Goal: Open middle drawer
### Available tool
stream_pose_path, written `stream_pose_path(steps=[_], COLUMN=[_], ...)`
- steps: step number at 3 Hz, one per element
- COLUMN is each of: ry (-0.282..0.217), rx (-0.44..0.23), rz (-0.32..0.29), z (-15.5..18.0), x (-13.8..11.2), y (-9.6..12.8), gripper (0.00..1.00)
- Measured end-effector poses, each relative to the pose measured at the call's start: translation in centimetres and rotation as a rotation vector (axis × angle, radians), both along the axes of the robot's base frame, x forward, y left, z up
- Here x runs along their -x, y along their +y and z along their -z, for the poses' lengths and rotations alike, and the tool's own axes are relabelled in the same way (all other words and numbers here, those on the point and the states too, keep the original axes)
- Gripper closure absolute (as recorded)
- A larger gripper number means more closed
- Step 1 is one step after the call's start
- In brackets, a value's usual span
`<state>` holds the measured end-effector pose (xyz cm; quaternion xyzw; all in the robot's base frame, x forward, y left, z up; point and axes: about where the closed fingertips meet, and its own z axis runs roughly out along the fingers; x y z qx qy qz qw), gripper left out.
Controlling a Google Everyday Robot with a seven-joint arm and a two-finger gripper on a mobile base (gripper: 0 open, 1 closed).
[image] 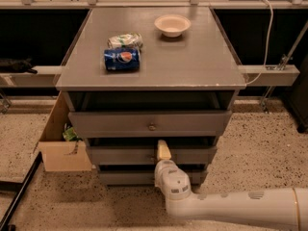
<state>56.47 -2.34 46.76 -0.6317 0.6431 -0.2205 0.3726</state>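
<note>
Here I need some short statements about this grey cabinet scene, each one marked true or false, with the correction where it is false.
1. The white round bowl stands on the grey cabinet top. True.
2. The blue soda can stands upright. False: it lies on its side.
3. The gripper is at the front of the grey middle drawer, near its centre. True.
4. The brown cardboard box sits on the cabinet top. False: it is on the floor beside the cabinet.
</note>
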Motion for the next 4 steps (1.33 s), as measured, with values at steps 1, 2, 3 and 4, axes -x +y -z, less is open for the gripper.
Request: stream_pose_path(steps=[1, 2, 3, 4], ry=[-0.029, -0.051, -0.007, -0.03], rx=[0.055, 0.106, 0.08, 0.099], rz=[0.049, 0.097, 0.116, 0.14], z=[0.0, 0.3, 2.2, 1.6], x=[-1.3, -2.4, -0.8, -3.1], y=[-1.2, -2.4, -3.0, -2.7], gripper=[0.0, 0.0, 0.0, 0.0])
